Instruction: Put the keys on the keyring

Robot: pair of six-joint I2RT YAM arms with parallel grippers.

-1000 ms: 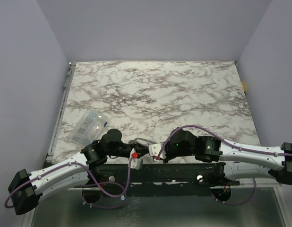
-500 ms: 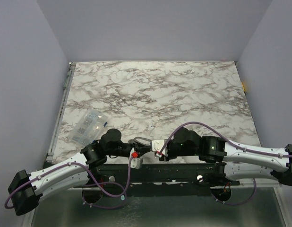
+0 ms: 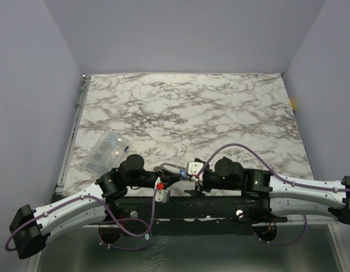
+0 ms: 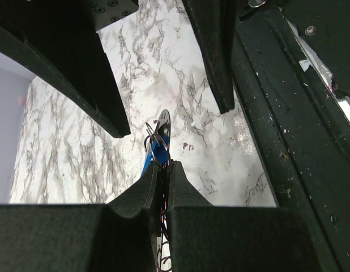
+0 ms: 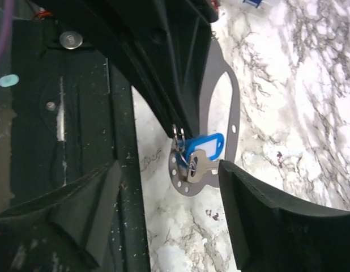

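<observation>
Left gripper [image 4: 162, 170]: pinching the keyring [image 5: 236, 96], over the table [image 3: 220, 113] near edge.
Right gripper [image 5: 169, 175]: fingers spread, flanking the blue key [image 5: 204, 148].

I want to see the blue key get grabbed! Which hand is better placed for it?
Right. The left hand is busy, shut on the keyring. The right hand is open, a finger on each side of the blue key, so it could probably close on it.

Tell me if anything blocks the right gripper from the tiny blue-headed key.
Nothing visible does. The tiny blue-headed key, beside the thin pale grey metal keyring, sticks out of the shut left gripper and sits between the right gripper's open fingers, marble table behind.
</observation>
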